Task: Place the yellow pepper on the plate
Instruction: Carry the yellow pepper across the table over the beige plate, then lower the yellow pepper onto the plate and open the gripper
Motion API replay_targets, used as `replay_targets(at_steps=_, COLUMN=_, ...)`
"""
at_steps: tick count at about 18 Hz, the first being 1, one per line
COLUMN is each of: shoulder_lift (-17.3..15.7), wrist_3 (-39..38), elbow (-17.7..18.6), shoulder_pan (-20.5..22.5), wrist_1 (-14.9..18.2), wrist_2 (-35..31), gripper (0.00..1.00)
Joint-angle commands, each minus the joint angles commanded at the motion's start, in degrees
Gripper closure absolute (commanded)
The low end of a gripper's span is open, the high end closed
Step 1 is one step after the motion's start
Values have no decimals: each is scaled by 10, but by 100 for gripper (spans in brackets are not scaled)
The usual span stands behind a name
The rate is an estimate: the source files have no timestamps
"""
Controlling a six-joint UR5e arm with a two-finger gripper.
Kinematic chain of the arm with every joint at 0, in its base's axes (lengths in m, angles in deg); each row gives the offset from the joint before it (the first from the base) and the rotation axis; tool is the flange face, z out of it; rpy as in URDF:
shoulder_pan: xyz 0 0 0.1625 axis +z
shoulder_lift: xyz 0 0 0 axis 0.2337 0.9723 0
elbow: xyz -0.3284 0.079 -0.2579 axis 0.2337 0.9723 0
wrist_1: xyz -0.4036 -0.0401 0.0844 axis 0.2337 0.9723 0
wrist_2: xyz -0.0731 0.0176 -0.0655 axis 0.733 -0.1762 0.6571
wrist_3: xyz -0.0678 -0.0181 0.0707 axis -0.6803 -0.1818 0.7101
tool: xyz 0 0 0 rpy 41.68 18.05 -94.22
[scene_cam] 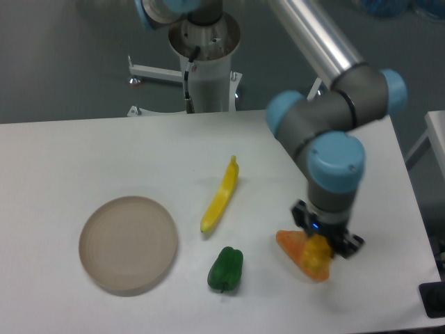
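The yellow pepper (316, 251) is held off the table, small and yellow-orange, with my gripper (322, 243) shut on it. It hangs over the orange triangular piece (295, 252) at the front right. The plate (128, 243), round and beige, lies on the table at the front left, well apart from the gripper. The gripper's fingers are visible on both sides of the pepper.
A long slim curved yellow vegetable (221, 195) lies mid-table between plate and gripper. A green pepper (226, 268) sits near the front edge, right of the plate. The arm's base column (206, 66) stands behind the table, and a dark object (432, 300) sits at the right edge.
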Motion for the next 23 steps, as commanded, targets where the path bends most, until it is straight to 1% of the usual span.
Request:
replay_targets(at_steps=2, shoulder_lift=-32, wrist_3=-43, elbow=53, shoulder_pan=-29, wrist_1=6, wrist_2=1, gripper=44)
replay_targets(at_steps=3, shoulder_lift=-43, wrist_3=-66, elbow=69, shoulder_pan=-41, wrist_1=5, wrist_2=3, gripper=44)
replay_targets(at_steps=4, shoulder_lift=-45, wrist_3=-94, elbow=78, shoulder_pan=-56, wrist_1=5, wrist_2=4, gripper=44)
replay_targets(at_steps=6, shoulder_lift=-44, wrist_3=-148, elbow=79, shoulder_pan=-85, wrist_1=6, wrist_2=7, gripper=44)
replay_targets(at_steps=10, shoulder_lift=-27, wrist_3=-249, elbow=79, shoulder_pan=-138, wrist_1=3, wrist_2=24, gripper=44)
replay_targets(at_steps=12, shoulder_lift=-16, wrist_3=-285, elbow=79, shoulder_pan=-159, wrist_1=2, wrist_2=35, gripper=44)
replay_targets(at_steps=14, shoulder_lift=-8, wrist_3=-304, elbow=79, shoulder_pan=-175, wrist_1=2, wrist_2=35, gripper=44)
replay_targets(at_steps=19, shoulder_lift=22, wrist_3=-317, elbow=79, shoulder_pan=-215, wrist_1=0, wrist_2=30, gripper=44)
replay_targets(at_steps=21, shoulder_lift=30, wrist_3=-336, elbow=79, shoulder_pan=-227, wrist_1=-8, wrist_2=32, gripper=44)
replay_targets(at_steps=23, shoulder_lift=37, wrist_3=-340, elbow=79, shoulder_pan=-236, wrist_1=-12, wrist_2=29, gripper=44)
